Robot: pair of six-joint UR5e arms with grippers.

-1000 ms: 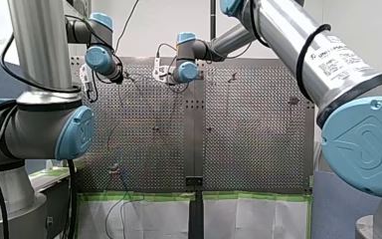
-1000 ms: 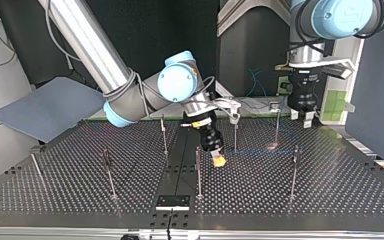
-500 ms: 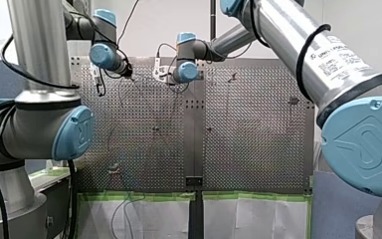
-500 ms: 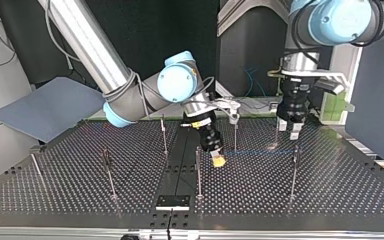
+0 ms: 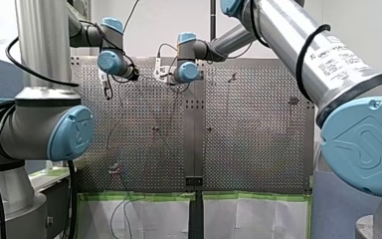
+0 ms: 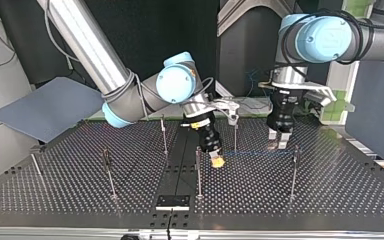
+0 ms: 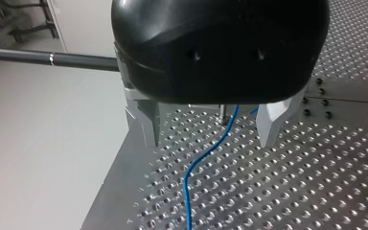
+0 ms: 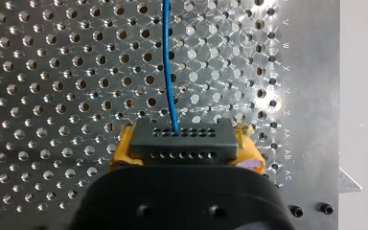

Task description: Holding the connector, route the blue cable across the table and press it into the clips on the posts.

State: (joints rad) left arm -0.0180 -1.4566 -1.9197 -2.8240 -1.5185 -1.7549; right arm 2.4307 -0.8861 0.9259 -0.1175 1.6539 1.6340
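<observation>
My right gripper (image 8: pixel 184 160) is shut on the black connector (image 8: pixel 181 141), its yellow pads (image 8: pixel 120 151) on both sides. The blue cable (image 8: pixel 168 62) leaves the connector and runs ahead over the perforated plate. In the top view my right gripper (image 6: pixel 216 160) hangs low by a middle post (image 6: pixel 198 172). From it the cable (image 6: pixel 255 153) stretches level to a post (image 6: pixel 294 172) at the right. My left gripper (image 6: pixel 278 141) hovers over that stretch. In the left wrist view my left gripper (image 7: pixel 210 143) is open, with the cable (image 7: pixel 206 153) on the plate between its fingers (image 7: pixel 273 120), untouched.
Several thin posts stand on the perforated table (image 6: pixel 330 195), among them one (image 6: pixel 235 132) just behind the right gripper and others (image 6: pixel 108 172) at the top view's left. A grey board (image 6: pixel 45 107) leans at the far left. Loose cable hangs over the table's near edge (image 5: pixel 122 209) in the front view.
My left arm has swung in from the table's edge toward the right gripper and come down over the cable. The right arm and connector have stayed put.
</observation>
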